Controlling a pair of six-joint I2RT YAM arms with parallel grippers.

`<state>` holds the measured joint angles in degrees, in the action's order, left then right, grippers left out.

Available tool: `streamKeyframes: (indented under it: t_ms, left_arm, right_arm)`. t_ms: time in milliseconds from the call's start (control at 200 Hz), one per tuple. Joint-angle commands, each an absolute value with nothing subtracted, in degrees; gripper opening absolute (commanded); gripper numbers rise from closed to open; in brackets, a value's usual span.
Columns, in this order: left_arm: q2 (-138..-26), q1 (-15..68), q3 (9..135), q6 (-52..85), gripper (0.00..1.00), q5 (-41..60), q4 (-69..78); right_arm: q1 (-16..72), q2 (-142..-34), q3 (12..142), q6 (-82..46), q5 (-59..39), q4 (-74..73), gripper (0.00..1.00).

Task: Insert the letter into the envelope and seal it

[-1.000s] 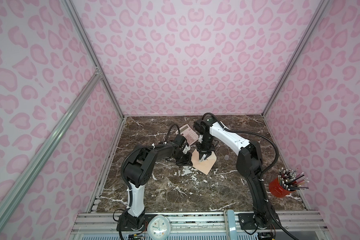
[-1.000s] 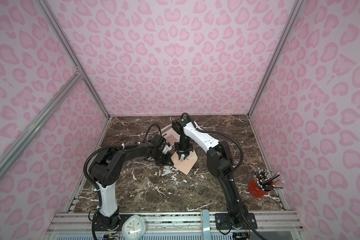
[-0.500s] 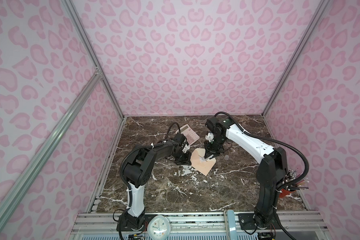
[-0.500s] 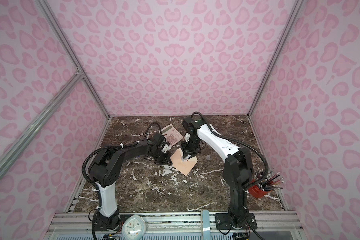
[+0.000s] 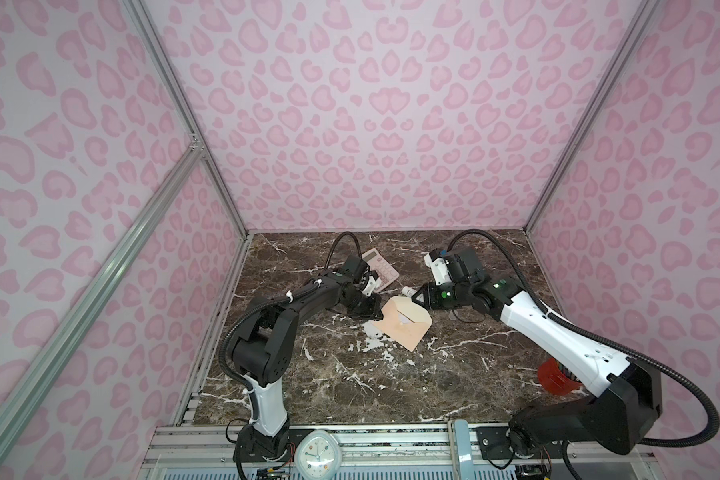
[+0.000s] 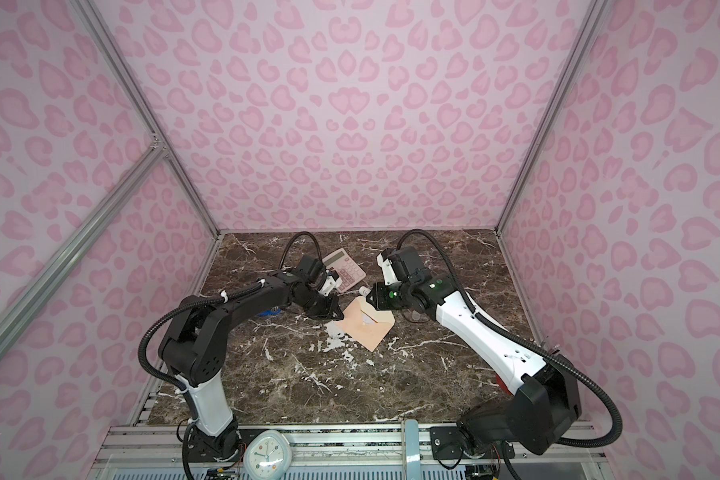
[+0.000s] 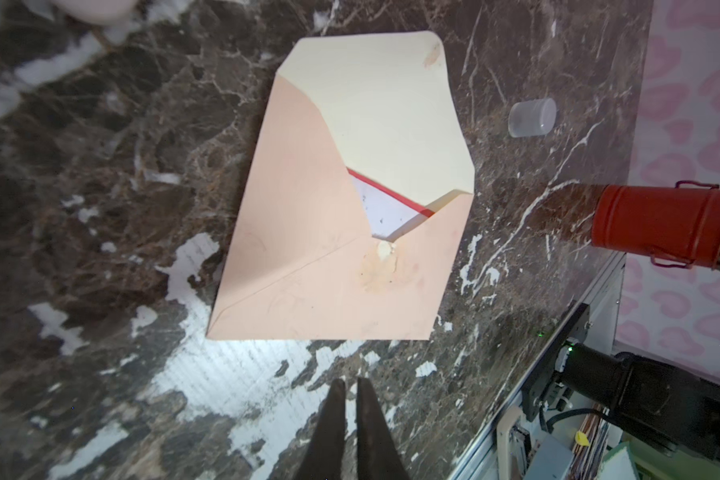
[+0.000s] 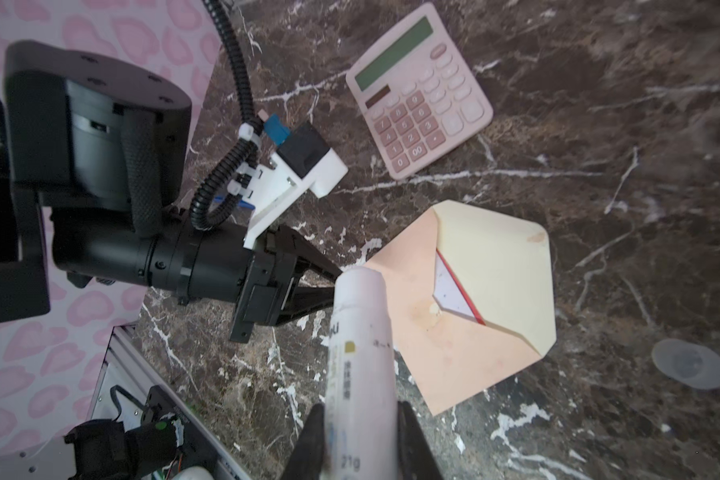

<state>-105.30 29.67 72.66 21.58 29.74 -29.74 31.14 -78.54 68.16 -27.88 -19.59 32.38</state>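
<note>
The letter, one red-edged corner showing, sits tucked inside the peach envelope. The envelope lies flat on the brown marble tabletop with its cream flap open. The left gripper, jaws all but pressed together and empty, hovers just off the envelope's edge without touching it. The right gripper pinches a white glue stick, its uncapped tip near the envelope. A clear cap lies on the marble beside the flap. A pink calculator rests farther back, and a red pencil pot stands near the table's edge.
</note>
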Motion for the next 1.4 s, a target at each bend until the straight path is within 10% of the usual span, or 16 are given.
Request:
streamKeyframes:
  t_ms: [0, 320, 735, 1395]
  left_arm:
    - [-103.7, 32.2, 72.3, 29.4, 0.11, 25.4, -26.6]
    - [-94.3, 36.0, 70.3, 39.9, 0.40, 12.7, -22.0]
    - [-86.5, 35.7, 71.2, 54.4, 0.72, 26.4, 6.6]
    - [-94.6, 35.5, 79.0, 63.5, 0.70, 31.3, 19.4]
  right_arm:
    - [29.7, -77.9, 66.8, -28.5, -15.2, 28.0, 0.00]
    - [28.9, -73.5, 62.4, -26.9, -15.1, 20.7, 0.00]
    - [30.0, -63.0, 46.2, -28.7, -9.4, -17.6, 0.00]
    - [32.7, -68.3, 49.1, -30.7, -7.4, -26.5, 0.00]
